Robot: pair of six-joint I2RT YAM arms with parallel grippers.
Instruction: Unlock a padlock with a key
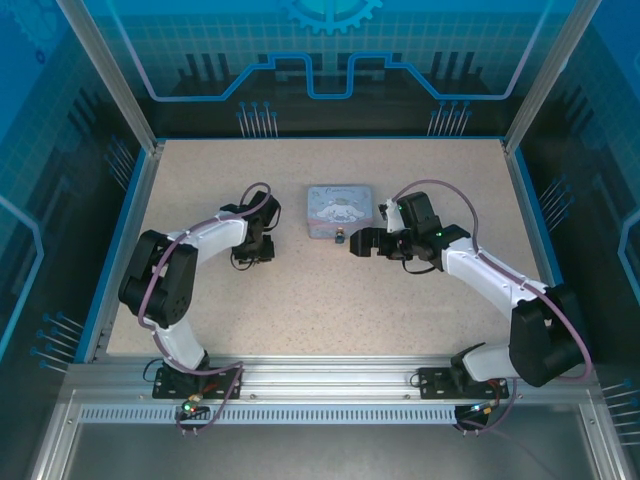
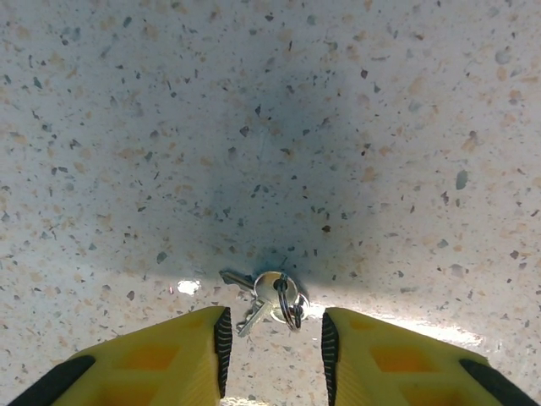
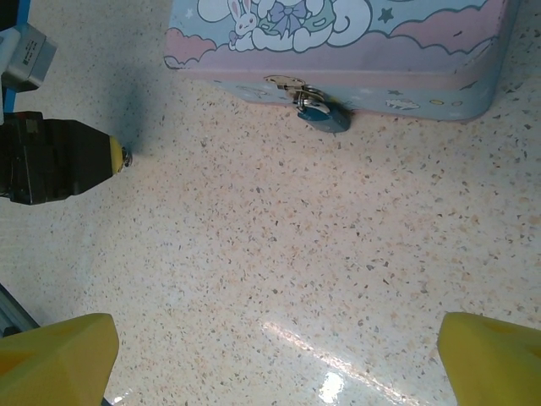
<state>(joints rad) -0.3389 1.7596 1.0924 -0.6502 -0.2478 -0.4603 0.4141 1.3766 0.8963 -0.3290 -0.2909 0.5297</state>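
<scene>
A pale blue tin (image 3: 355,51), rectangular, with a pink band and printed cartoon rabbits, sits on a speckled, stone-look table (image 1: 300,300). The padlock (image 3: 324,116), small, rounded, bluish dark metal, hangs from a pale gold hasp on the tin's near wall. Left of the tin, the key (image 2: 258,304) lies flat on the table, threaded on a thin wire ring (shiny, coiled). The left gripper (image 2: 275,338) is partly open and closing, its yellow fingers (image 2: 152,364) flanking the key. The right gripper (image 3: 275,355), facing the tin's near wall, is spread wide, holding nothing.
</scene>
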